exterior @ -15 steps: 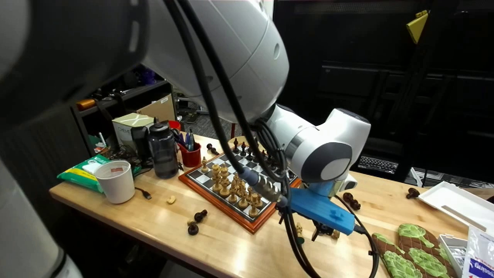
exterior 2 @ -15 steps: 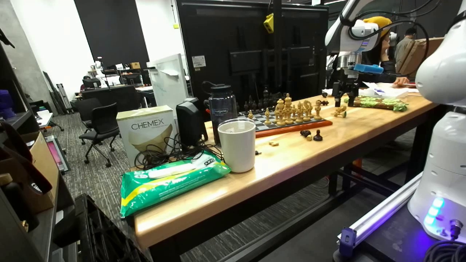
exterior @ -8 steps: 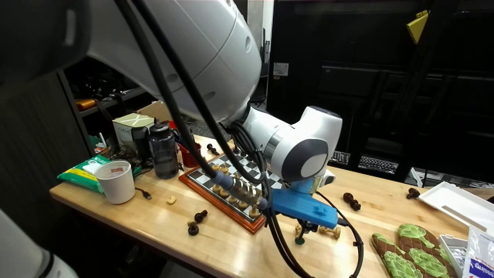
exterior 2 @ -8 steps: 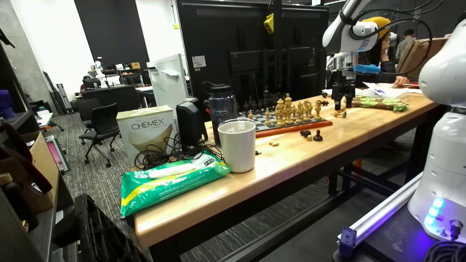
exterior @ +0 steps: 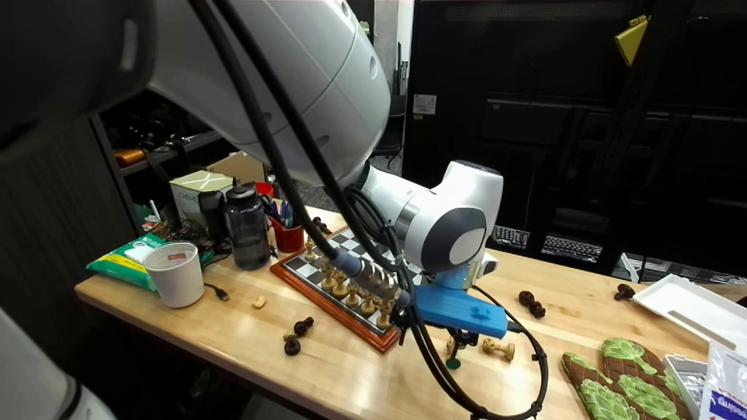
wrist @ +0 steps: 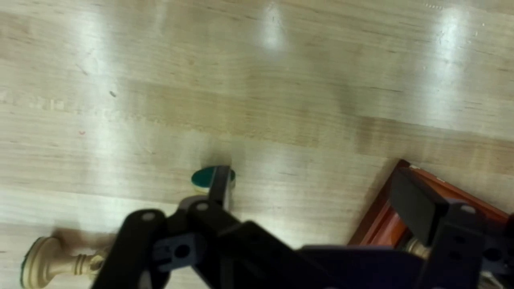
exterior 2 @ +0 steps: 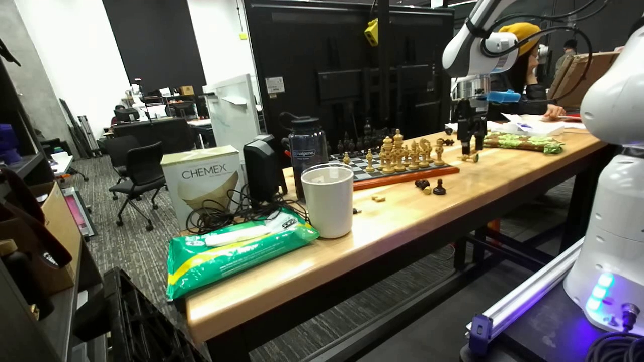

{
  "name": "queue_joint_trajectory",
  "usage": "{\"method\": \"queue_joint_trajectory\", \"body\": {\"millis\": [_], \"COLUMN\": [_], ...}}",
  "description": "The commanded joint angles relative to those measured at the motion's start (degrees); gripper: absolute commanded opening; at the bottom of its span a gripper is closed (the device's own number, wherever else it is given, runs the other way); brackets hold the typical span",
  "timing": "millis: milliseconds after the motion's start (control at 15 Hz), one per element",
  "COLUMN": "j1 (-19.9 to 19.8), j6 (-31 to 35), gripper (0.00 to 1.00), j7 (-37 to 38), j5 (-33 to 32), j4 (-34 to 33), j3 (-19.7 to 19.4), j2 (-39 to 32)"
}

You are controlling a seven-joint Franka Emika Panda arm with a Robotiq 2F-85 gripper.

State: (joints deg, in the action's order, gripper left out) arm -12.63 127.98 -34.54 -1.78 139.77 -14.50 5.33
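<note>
My gripper (wrist: 315, 186) is open with nothing between its fingers; it also shows in both exterior views (exterior: 430, 344) (exterior 2: 472, 149). In the wrist view the left finger (wrist: 220, 186) overlaps the green base (wrist: 202, 178) of a pale chess piece lying on the table; whether they touch I cannot tell. The right finger (wrist: 417, 204) is over the corner of the chessboard's red-brown rim (wrist: 375, 226). A second pale piece (wrist: 48, 261) lies to the left, also in an exterior view (exterior: 499, 349). Pale and dark pieces stand on the chessboard (exterior: 332, 309), partly hidden by the arm's cables.
Fallen dark pieces (exterior: 292, 345) (exterior: 532, 304) lie around the board. A white cup (exterior: 175, 277), dark bottle (exterior: 246, 233), red pen cup (exterior: 289, 236) and green pack (exterior 2: 241, 251) stand at one end. A leaf-patterned mitt (exterior: 618, 379) and white tray (exterior: 688, 309) lie at the other.
In both exterior views the arm and gripper have moved left toward the chessboard and a little lower, mostly in the first half second. The gripper is open throughout; the pieces appear unmoved.
</note>
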Motion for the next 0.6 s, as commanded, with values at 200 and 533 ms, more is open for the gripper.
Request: {"method": "queue_joint_trajectory", "body": {"millis": [200,533], "j1": [-0.1,-0.7], "j6": [0.6,0.5], "gripper": [1.00,1.00], "j7": [-2.5,-4.3], "j5": [-1.3,-1.1], "j4": [-1.4,-3.8], "j3": [-0.3,-0.4], "j2": [-2.2,-4.9]}}
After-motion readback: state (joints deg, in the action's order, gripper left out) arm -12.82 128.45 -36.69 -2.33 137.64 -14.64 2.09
